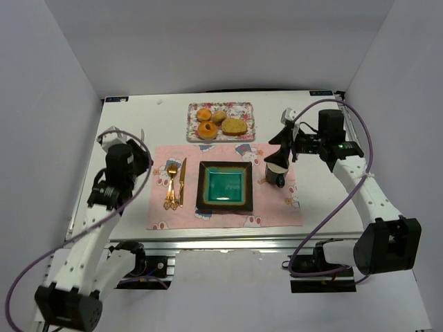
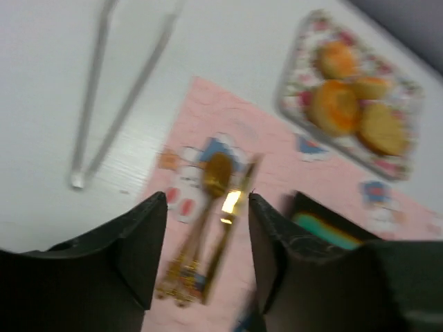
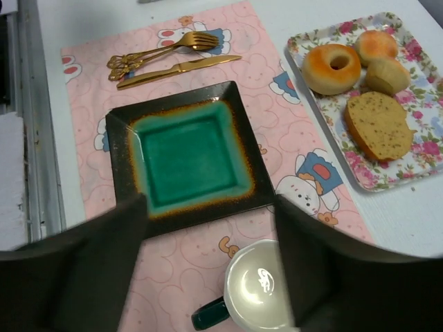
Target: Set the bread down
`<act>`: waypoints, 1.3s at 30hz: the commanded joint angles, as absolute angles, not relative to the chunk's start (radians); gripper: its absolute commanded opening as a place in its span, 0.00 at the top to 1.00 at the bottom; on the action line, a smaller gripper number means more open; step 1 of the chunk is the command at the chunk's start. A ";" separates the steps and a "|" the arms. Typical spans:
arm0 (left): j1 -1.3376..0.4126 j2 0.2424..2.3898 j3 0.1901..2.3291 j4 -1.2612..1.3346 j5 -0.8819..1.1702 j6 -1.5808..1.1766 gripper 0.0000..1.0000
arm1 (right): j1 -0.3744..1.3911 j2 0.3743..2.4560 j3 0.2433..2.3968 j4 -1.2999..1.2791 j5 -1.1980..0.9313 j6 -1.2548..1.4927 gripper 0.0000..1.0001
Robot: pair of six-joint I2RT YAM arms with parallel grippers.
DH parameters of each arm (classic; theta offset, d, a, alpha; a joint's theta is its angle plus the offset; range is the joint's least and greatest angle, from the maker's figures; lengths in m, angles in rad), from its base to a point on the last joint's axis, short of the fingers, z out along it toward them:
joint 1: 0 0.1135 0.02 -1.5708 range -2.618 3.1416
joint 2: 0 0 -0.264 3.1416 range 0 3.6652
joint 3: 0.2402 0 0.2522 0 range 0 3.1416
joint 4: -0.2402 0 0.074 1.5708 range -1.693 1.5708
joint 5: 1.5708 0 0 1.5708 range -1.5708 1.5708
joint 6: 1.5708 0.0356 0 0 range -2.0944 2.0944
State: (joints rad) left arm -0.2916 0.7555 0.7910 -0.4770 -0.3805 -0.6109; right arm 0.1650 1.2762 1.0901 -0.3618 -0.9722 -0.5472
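1. The right gripper [image 3: 210,207] has its fingers spread wide and grips nothing; a mug [image 3: 259,290] shows between them
2. The left gripper [image 2: 206,207] stands partly open and empty
3. On the floral tray [image 3: 423,142] lie a glossy orange-golden ring bun [image 3: 332,68] with a dark hole and, beside it, a larger speckled tan-brown oval roll [image 3: 377,126]

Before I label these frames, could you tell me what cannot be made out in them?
Top view: mug mostly hidden beneath right gripper.
Right wrist: mug's near side cut off by bottom edge.
Left wrist: blur smears gold cutlery; plate largely behind left gripper.
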 commanded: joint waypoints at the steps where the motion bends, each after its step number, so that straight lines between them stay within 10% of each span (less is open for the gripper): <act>1: -0.082 0.957 0.831 -0.552 -0.153 -0.543 0.35 | 0.179 1.275 1.091 -0.382 -1.035 -0.607 0.15; 2: 0.049 1.023 0.837 -0.555 -0.096 -0.497 0.04 | 0.179 1.261 1.063 -0.368 -1.020 -0.604 0.11; 20: 0.132 1.680 1.106 -0.407 -0.140 -0.051 0.09 | 0.181 1.272 1.019 -0.282 -1.022 -0.561 0.11; 32: 0.179 1.830 1.082 -0.276 -0.002 -0.003 0.29 | 0.172 1.261 1.025 -0.282 -0.997 -0.560 0.11; 39: 0.218 1.824 1.014 -0.238 0.058 -0.006 0.67 | 0.163 1.246 1.022 -0.284 -0.994 -0.554 0.11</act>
State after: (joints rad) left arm 0.2077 1.8248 1.0737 -0.2413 0.0162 -0.0101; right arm 0.1699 1.2671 0.9909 -0.3107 -0.9901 -0.5591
